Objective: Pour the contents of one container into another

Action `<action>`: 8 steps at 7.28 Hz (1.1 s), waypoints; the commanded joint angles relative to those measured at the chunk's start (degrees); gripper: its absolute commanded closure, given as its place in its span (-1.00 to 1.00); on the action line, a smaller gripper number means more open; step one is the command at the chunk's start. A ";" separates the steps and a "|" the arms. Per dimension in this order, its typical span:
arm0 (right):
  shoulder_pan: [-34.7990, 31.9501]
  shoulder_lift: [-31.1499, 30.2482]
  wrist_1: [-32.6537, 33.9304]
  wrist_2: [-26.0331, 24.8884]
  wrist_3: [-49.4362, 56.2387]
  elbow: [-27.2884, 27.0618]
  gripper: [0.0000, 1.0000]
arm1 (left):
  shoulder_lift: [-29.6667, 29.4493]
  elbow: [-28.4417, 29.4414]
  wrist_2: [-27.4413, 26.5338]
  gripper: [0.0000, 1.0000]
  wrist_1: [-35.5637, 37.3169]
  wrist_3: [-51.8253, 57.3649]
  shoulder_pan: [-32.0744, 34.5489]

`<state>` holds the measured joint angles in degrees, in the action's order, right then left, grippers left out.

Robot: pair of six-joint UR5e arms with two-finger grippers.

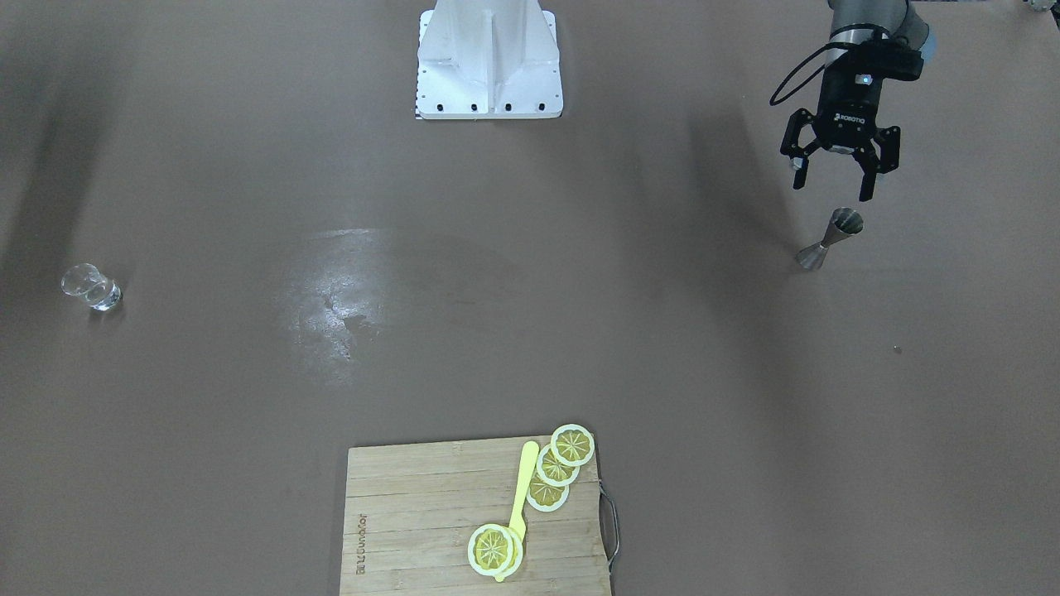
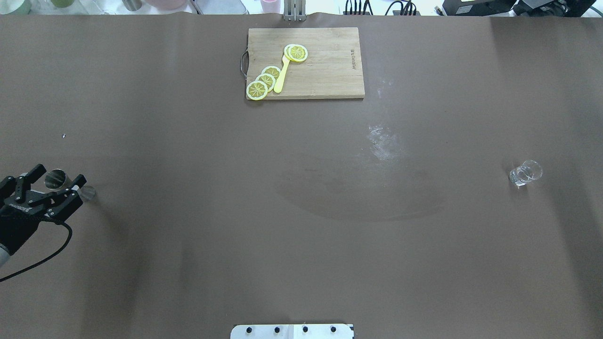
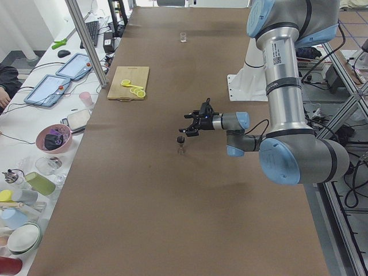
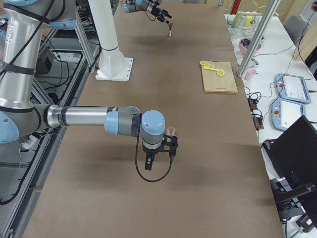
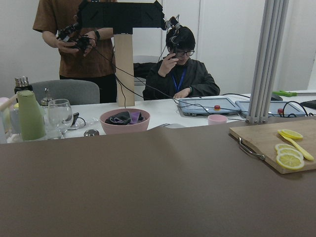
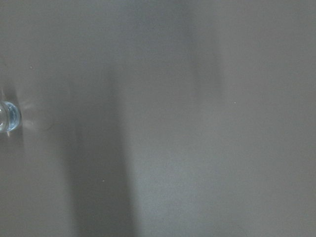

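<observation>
The grey metal jigger (image 1: 831, 240) stands upright on the brown table near the robot's left end, also seen as the jigger (image 2: 56, 179) from overhead. My left gripper (image 1: 840, 175) hovers open just above and behind it, fingers spread and holding nothing. The clear glass cup (image 1: 91, 288) stands far off at the table's other end, shown too as the cup (image 2: 525, 173). My right gripper (image 4: 158, 158) hangs close beside the cup (image 4: 171, 131); it is open. The right wrist view catches only the cup (image 6: 7, 117) at its left edge.
A wooden cutting board (image 2: 325, 70) with lemon slices (image 2: 264, 82) and a yellow utensil lies at the far middle edge. The white robot base (image 1: 489, 58) sits on the near side. People and a cluttered side table with a pink bowl (image 5: 124, 121) lie beyond the far edge.
</observation>
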<state>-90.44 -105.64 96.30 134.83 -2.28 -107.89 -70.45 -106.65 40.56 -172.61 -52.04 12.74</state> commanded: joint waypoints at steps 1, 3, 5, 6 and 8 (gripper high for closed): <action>0.09 -0.01 -0.41 -0.01 -0.01 1.01 -1.00 | -0.56 -3.28 11.50 -0.96 2.98 3.32 3.07; 0.00 -0.01 -0.41 -0.10 -0.01 1.28 -1.00 | -2.40 -5.13 17.41 -0.96 9.11 6.06 5.09; 0.00 0.08 -0.50 -0.10 -0.01 1.28 -1.00 | -6.43 -5.14 28.46 -0.96 14.65 7.65 10.70; 0.09 0.08 -0.50 -0.10 -0.01 1.28 -1.00 | -9.76 -5.06 35.83 -0.95 19.28 7.74 14.64; 0.09 0.08 -0.50 -0.10 -0.01 1.28 -1.00 | -14.17 -4.88 45.78 -0.96 25.62 7.92 19.75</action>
<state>-90.40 -105.56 95.84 134.73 -2.29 -106.61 -81.78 -111.68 79.83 -151.26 -44.31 29.00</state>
